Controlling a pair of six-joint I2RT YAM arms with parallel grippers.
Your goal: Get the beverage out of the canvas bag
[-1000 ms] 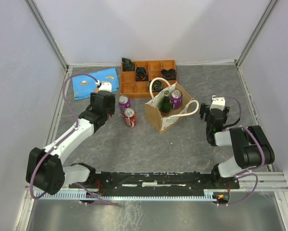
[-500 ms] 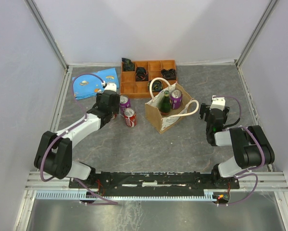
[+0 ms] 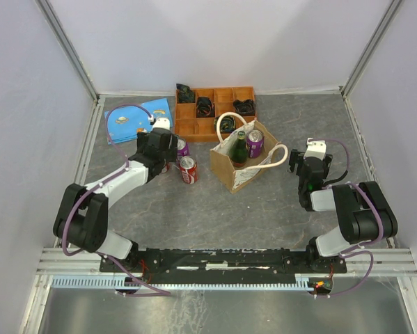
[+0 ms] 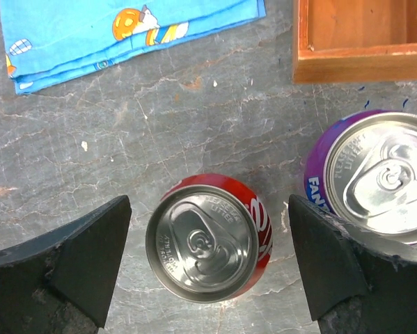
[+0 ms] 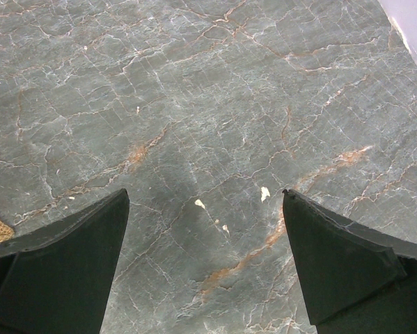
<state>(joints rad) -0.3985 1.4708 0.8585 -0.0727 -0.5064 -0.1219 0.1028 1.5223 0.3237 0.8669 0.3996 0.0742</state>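
The canvas bag (image 3: 244,167) stands mid-table with its cream rope handles up. Inside it are a green bottle (image 3: 239,147) and a purple can (image 3: 255,142). My left gripper (image 3: 164,153) is open, left of the bag. In the left wrist view the left gripper (image 4: 208,240) hangs over an upright red can (image 4: 209,236), with one finger on either side and apart from it. A purple Fanta can (image 4: 375,174) stands just to the right. My right gripper (image 3: 308,167) is open and empty right of the bag; the right wrist view shows it (image 5: 205,209) over bare table.
A second red can (image 3: 188,169) and the purple can (image 3: 181,147) stand between my left gripper and the bag. An orange compartment tray (image 3: 194,111) holding dark items lies behind them. A blue patterned cloth (image 3: 128,118) lies at the back left.
My left arm has moved down and slightly right, keeping its open gripper over the cans beside the bag. The right arm has not moved.
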